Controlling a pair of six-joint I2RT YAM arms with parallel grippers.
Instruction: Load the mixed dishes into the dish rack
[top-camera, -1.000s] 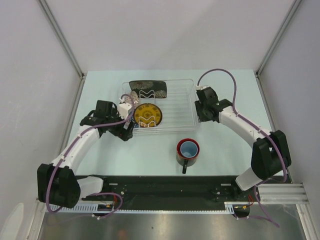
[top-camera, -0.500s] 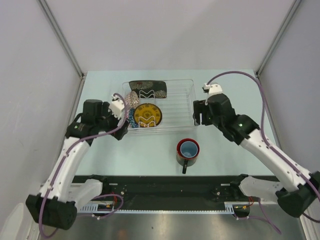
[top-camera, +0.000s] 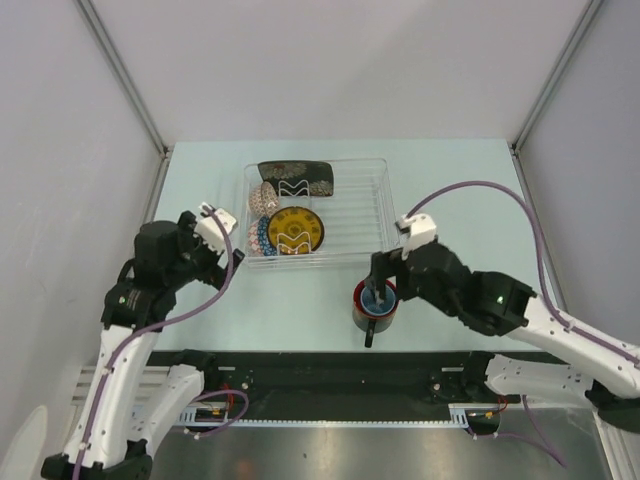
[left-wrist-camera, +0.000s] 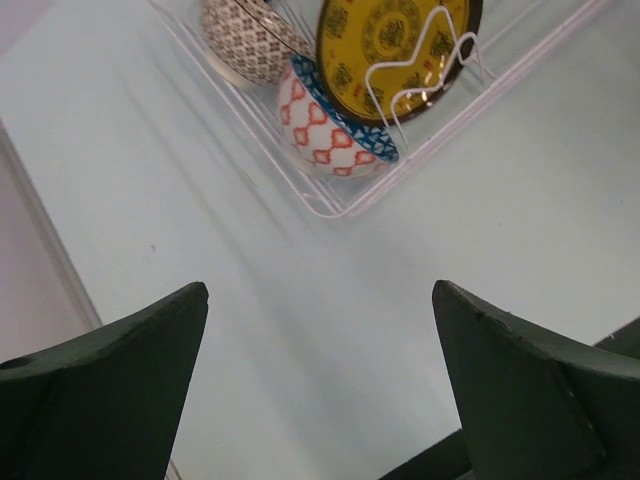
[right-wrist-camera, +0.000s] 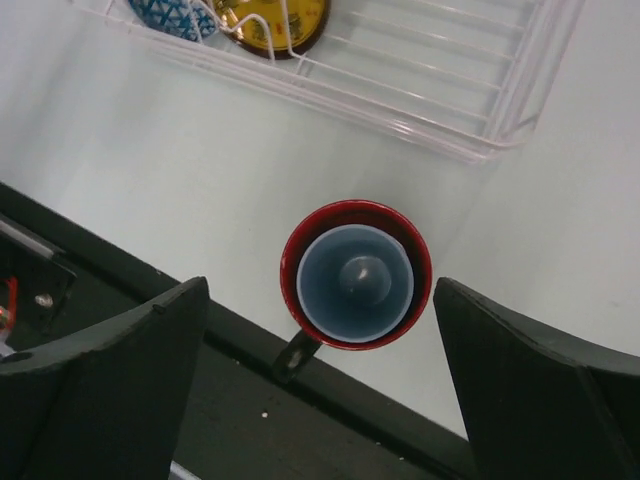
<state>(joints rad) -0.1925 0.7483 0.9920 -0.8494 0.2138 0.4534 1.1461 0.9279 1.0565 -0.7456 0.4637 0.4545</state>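
Observation:
The clear dish rack (top-camera: 384, 205) stands at the back middle of the table. Inside it lean a dark plate with a yellow centre (top-camera: 296, 228) and, at its left end, a small blue-patterned bowl (top-camera: 262, 236). The red mug (top-camera: 378, 308) with a light-blue inside stands upright on the table in front of the rack, handle toward me. My right gripper (top-camera: 382, 284) hangs open above the mug (right-wrist-camera: 355, 275), its fingers on either side and apart from it. My left gripper (top-camera: 228, 258) is open and empty, left of the rack's corner (left-wrist-camera: 330, 205), near the bowl (left-wrist-camera: 335, 125).
A second dark plate (top-camera: 296, 178) stands at the rack's back and a brown-patterned bowl (top-camera: 263, 198) lies by the blue one. A black rail (top-camera: 320, 370) runs along the near table edge just behind the mug's handle. White walls close in both sides.
My right gripper left the rack's right side, rose over the mug and opened wide. The left arm drew back leftward from the rack's front-left corner, still open.

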